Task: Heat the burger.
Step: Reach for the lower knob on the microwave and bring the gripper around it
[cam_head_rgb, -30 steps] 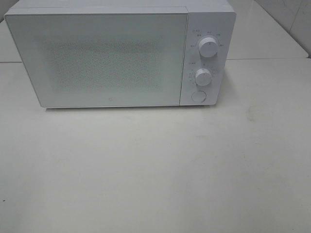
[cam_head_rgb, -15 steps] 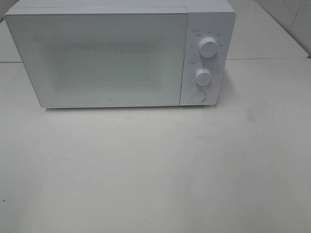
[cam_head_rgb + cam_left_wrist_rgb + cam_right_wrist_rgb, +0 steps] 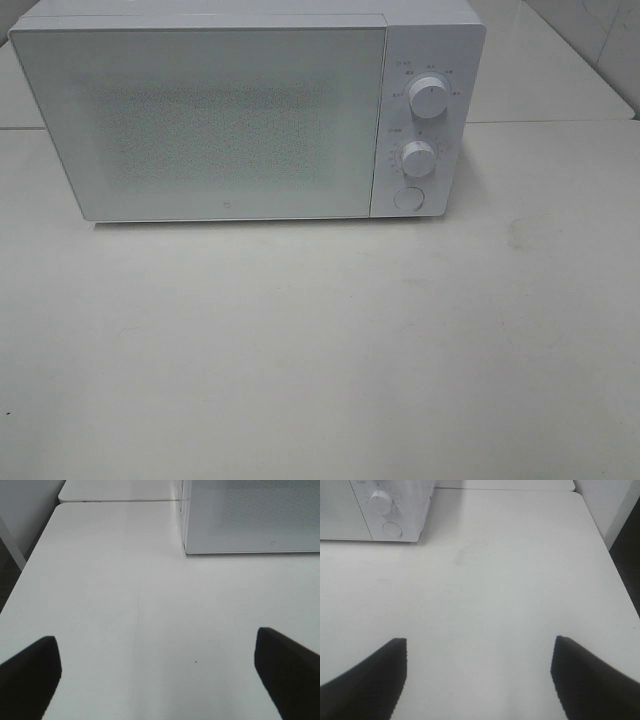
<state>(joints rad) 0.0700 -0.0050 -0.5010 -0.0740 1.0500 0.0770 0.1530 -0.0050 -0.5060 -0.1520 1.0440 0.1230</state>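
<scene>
No burger is in sight anywhere: not on the counter (image 3: 320, 350) and not between either pair of fingers. If it is inside the microwave (image 3: 230, 15), the speckled, milky door (image 3: 220, 120) hides it. I cannot tell which, so its direction and long axis can't be read either.

The microwave stands at the 12 o'clock end of the counter with its door shut and facing 6 o'clock. Its control panel (image 3: 440, 50) is on the 3 o'clock side of the door. The round button (image 3: 408, 198) sits at 6 o'clock from the lower of the knobs (image 3: 418, 158).

Neither arm reaches into the high view. Both hang back past the 6 o'clock edge, well apart from the microwave.

The left fingers (image 3: 30, 675) are spread wide with only bare counter between them. Their camera looks at the door's lower corner on the 9 o'clock side.

The right fingers (image 3: 370, 680) are spread too and hold nothing. Their camera takes in the panel end, with the button and one knob.

I judge the right arm to be nearer the button. The coming move probably turns on that, since the door has to open before anything else can happen.

Count:
- one microwave
- one door
- two knobs
- one button
- two pairs of fingers
- no burgers visible
</scene>
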